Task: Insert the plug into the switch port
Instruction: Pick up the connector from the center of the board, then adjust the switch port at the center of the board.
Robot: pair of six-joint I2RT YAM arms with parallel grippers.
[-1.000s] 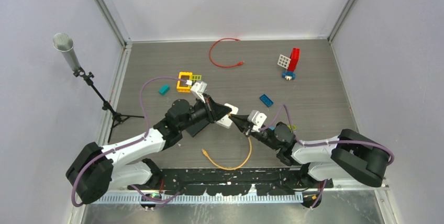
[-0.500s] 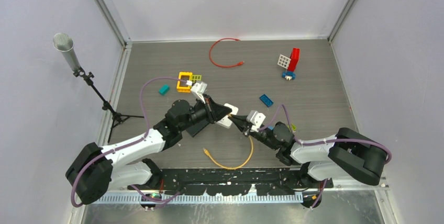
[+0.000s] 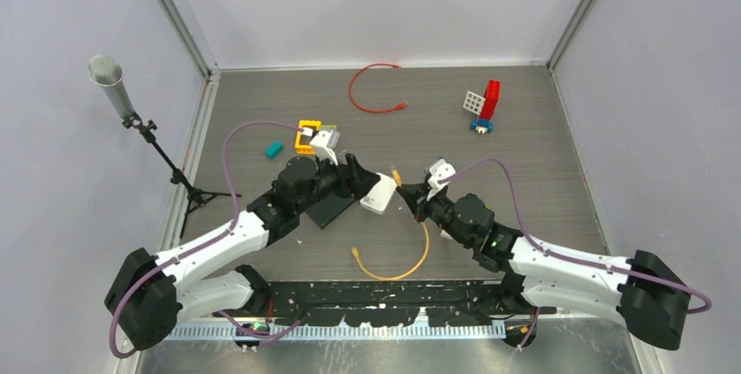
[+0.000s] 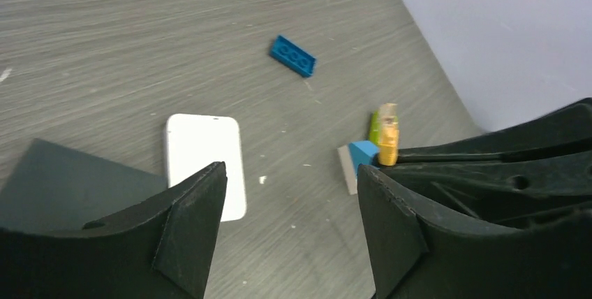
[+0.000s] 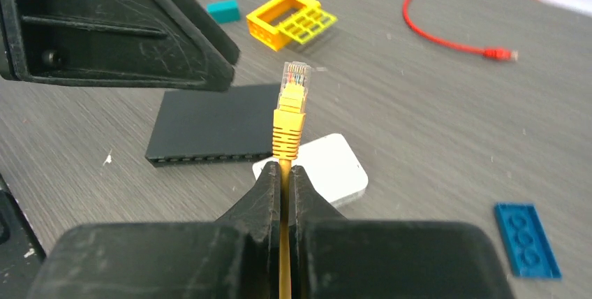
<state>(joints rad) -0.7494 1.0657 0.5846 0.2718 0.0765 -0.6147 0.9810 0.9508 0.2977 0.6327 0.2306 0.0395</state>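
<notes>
The yellow plug stands up from my right gripper, which is shut on the yellow cable just behind the plug's boot. From above, the plug points up and left, just right of a white box. The black switch lies flat past the plug, its row of ports along the near edge. In the top view the switch is half under my left arm. My left gripper is open and empty above the table, with the white box and the plug ahead of it.
The yellow cable's other end lies near the front edge. A blue brick, a yellow frame brick, a teal brick and a red cable lie farther back. A red and white brick stack is at the back right.
My left gripper has opened and drawn back to the left. My right gripper has closed fully on the yellow cable, and the right arm has shifted, bringing the plug a little to the right.
</notes>
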